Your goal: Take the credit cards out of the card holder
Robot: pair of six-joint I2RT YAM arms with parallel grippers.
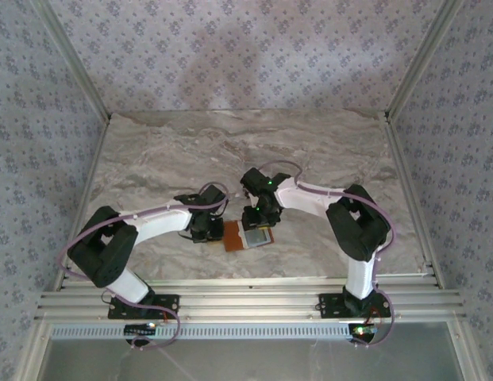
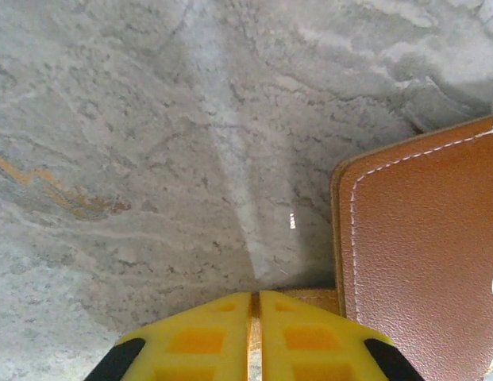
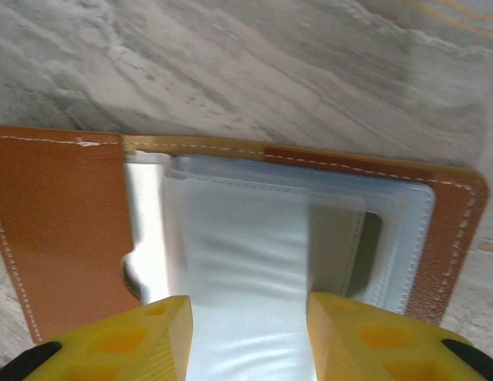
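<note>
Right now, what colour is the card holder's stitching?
White, on the tan-brown card holder; clearest in left wrist view.

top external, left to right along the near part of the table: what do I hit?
left arm's elbow → left gripper → card holder → right arm's elbow
</note>
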